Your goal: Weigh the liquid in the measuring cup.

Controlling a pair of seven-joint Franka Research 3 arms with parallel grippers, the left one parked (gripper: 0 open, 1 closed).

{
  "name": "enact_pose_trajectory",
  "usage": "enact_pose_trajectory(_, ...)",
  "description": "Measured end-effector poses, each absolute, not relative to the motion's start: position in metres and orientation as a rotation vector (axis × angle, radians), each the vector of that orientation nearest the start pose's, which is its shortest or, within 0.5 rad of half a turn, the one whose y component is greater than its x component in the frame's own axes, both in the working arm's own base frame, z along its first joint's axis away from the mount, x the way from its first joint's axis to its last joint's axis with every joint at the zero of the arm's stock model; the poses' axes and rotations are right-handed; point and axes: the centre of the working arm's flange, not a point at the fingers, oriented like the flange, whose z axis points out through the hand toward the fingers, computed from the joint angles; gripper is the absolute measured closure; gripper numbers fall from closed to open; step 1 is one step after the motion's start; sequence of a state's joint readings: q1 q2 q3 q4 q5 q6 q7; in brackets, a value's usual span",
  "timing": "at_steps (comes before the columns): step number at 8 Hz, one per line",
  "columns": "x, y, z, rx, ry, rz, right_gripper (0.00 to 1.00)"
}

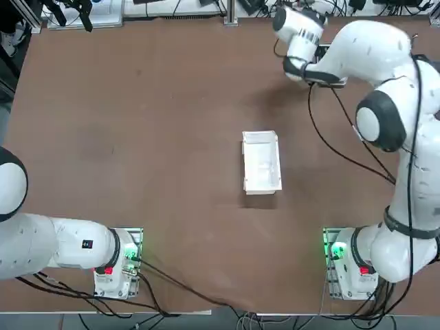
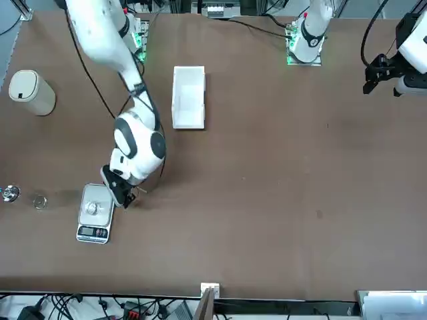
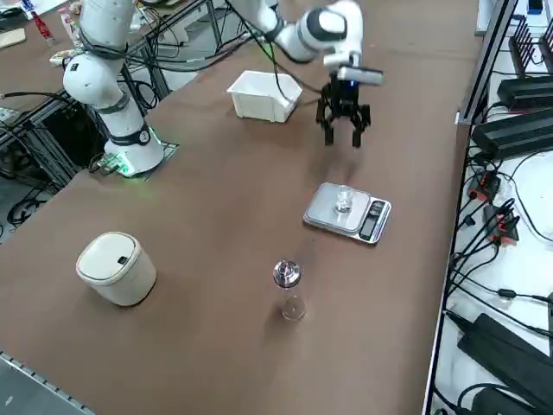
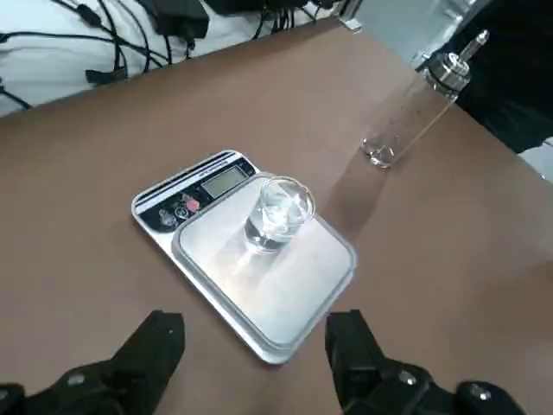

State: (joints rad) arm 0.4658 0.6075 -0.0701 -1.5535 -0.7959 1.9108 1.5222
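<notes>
Wide-open black two-finger right gripper (image 4: 255,359) hangs near the small clear measuring cup (image 4: 279,213), which sits on the silver-plated scale (image 4: 268,259) toward the plate's display-side edge; a low sweep could tip it or drag the scale. Glare blurs the liquid's level, and no reading shows on the grey display (image 4: 225,181).

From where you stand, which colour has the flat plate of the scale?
Silver-grey metallic, seen best in the right wrist view.
</notes>
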Motion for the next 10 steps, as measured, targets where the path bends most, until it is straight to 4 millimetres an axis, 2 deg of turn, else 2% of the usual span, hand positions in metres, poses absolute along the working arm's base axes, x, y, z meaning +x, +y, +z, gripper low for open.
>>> enact_pose_trajectory(2, 0.642, 0.215, 0.363, 2.43, -0.736, 0.43, 0.0)
enact_pose_trajectory(3, 0.638, 0.203, 0.393, 2.504, -0.662, 0.342, 0.0)
enact_pose_trajectory(4, 0.636, 0.184, 0.422, 2.582, -0.587, 0.258, 0.0)
enact_pose_trajectory(6, 0.632, 0.127, 0.474, 2.719, -0.427, 0.122, 0.0)
enact_pose_trajectory(8, 0.621, 0.088, 0.509, 2.806, -0.267, 0.026, 0.0)
enact_pose_trajectory(10, 0.607, 0.063, 0.537, 2.91, -0.171, -0.045, 0.0)
